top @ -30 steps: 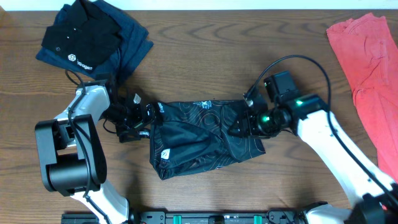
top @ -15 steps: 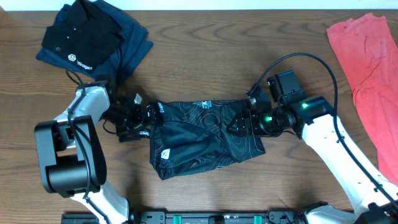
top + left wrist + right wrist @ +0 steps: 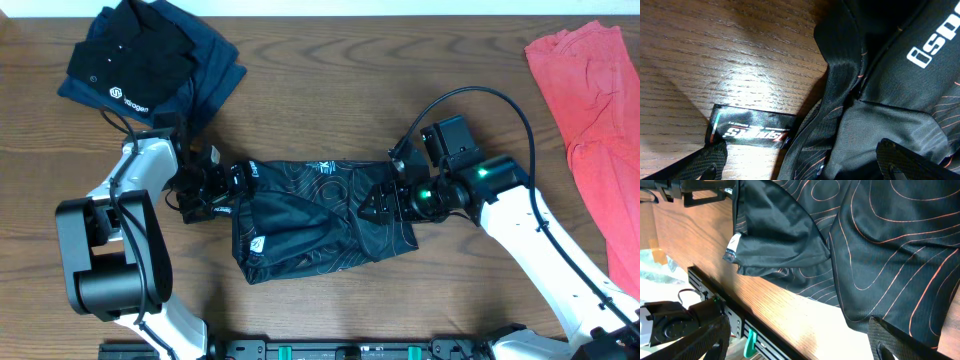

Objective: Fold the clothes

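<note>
- One black jersey [image 3: 320,215] is lying bunched mid-table [image 3: 330,90], between two grippers
- Left gripper [image 3: 232,185] is sitting at its left edge, fingers spread wide, grasping nothing
- Right gripper [image 3: 378,205] is resting over its right part, fingers also apart
- One black polo [image 3: 130,60] and one coral-red garment [image 3: 590,110] are lying at the far corners

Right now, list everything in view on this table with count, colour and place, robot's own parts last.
Thin sports jersey with orange-white contour lines: one, black, crumpled at the table's centre, between the grippers.
Polo shirt with a white logo: one, black, far left corner, on top of a navy garment.
Navy garment: one, dark blue, under the polo.
Plain garment: one, coral-red, far right edge, partly out of frame.
Wooden table: one, brown, under everything.
Rail with green clips: one, black, near edge.
Left gripper: one, black, open, at the jersey's left end.
Right gripper: one, black, open, over the jersey's right end.
</note>
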`<control>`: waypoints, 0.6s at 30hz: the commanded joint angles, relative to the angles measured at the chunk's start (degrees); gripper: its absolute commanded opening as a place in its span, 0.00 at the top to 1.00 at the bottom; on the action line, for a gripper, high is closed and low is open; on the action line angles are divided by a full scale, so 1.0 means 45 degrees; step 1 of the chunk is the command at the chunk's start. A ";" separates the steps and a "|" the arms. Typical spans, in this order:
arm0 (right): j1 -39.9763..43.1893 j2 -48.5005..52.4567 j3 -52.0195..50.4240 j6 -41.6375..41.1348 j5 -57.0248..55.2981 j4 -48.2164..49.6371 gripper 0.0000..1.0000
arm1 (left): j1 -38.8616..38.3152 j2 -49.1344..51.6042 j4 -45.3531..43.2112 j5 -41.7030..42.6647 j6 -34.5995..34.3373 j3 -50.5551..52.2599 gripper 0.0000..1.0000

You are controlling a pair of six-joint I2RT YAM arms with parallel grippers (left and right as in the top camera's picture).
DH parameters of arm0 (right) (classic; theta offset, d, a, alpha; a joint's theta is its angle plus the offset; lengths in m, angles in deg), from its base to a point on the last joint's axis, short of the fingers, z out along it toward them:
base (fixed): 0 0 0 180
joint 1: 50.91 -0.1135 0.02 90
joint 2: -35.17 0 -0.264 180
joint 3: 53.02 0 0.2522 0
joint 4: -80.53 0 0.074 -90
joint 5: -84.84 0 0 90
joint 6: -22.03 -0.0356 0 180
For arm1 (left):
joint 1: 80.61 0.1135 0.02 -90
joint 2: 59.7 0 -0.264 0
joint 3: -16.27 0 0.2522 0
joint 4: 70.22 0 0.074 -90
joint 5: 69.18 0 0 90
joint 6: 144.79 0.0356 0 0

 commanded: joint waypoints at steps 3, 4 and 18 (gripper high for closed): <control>-0.0097 -0.0053 0.0102 0.0253 -0.0131 0.0029 0.14 | -0.0340 0.1073 -0.0461 0.0053 0.0889 0.0976 0.02; -0.0097 -0.0053 0.0107 0.0257 -0.0131 0.0029 0.14 | -0.0447 0.1073 -0.0452 0.0049 0.0894 0.0986 0.02; -0.0248 -0.0053 0.0102 0.0520 -0.0121 -0.0083 0.14 | -0.1209 0.1098 -0.0384 -0.0063 0.0889 0.1195 0.02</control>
